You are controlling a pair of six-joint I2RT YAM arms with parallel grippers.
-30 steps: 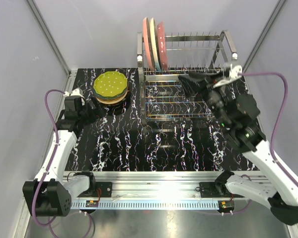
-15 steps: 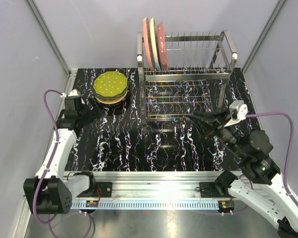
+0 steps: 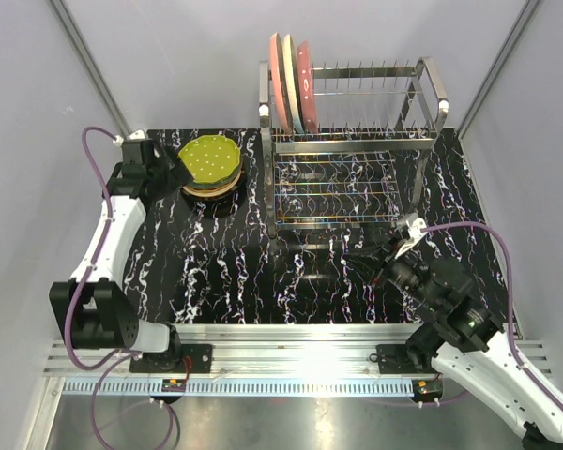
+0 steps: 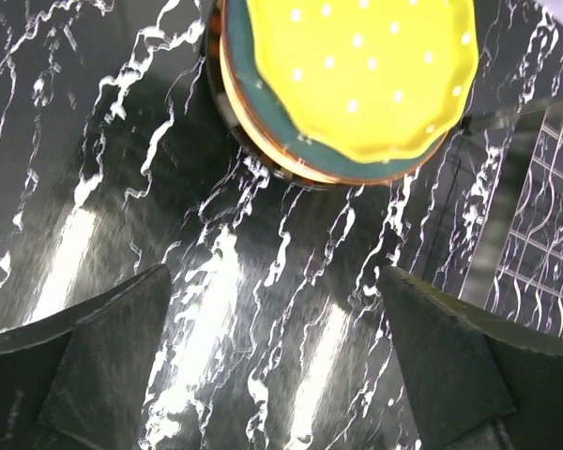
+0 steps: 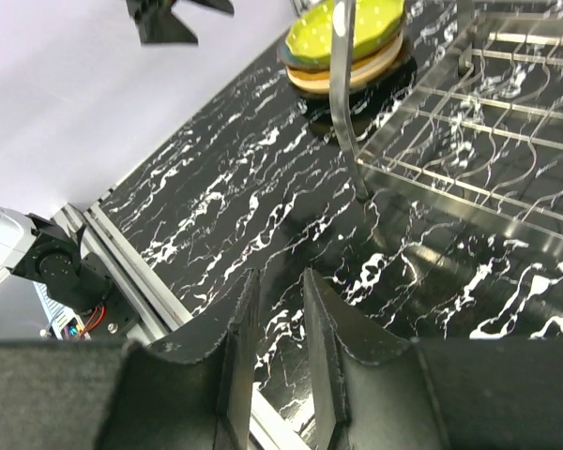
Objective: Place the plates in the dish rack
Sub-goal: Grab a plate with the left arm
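Note:
A stack of plates (image 3: 209,165) with a dotted green one on top lies on the table left of the dish rack (image 3: 357,141). Three plates (image 3: 291,82) stand on edge at the rack's left end. My left gripper (image 3: 174,172) is open and empty just left of the stack; in its wrist view (image 4: 277,281) the stack (image 4: 357,75) lies ahead of the wide-spread fingers. My right gripper (image 3: 368,262) hovers well above the table in front of the rack, empty; in its wrist view (image 5: 281,277) the jaws stand a narrow gap apart over bare table.
The rack's lower wire grid (image 5: 469,112) and front corner post (image 5: 342,94) lie ahead of the right gripper. An aluminium rail (image 3: 281,342) runs along the table's near edge. Grey walls enclose the table at the back and sides.
My right arm has pulled back from the rack's upper tier to well above the table in front of it. My left arm has swung farther back, to the stack's left side.

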